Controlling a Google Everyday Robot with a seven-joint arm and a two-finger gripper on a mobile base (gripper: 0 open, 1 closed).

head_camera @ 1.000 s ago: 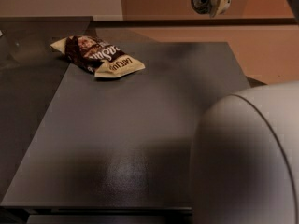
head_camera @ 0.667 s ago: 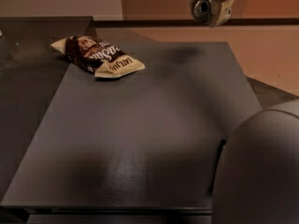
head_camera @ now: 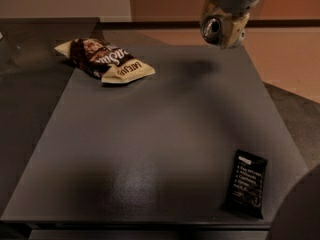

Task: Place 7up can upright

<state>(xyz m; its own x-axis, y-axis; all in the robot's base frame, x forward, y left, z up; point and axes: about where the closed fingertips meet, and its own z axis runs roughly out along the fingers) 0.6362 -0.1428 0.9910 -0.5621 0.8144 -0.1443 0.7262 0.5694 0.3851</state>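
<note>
Near right front edge of table [head_camera: 150,149]: black bar wrapper [head_camera: 245,184], flat. Centre of the tabletop open. Far left: snack bag [head_camera: 105,61], overhanging the left edge. Above the far right edge: arm reaches down from the top, gripper [head_camera: 223,26] aloft, jaws clamped on 7up can [head_camera: 210,28], silver end tipped toward camera.
</note>
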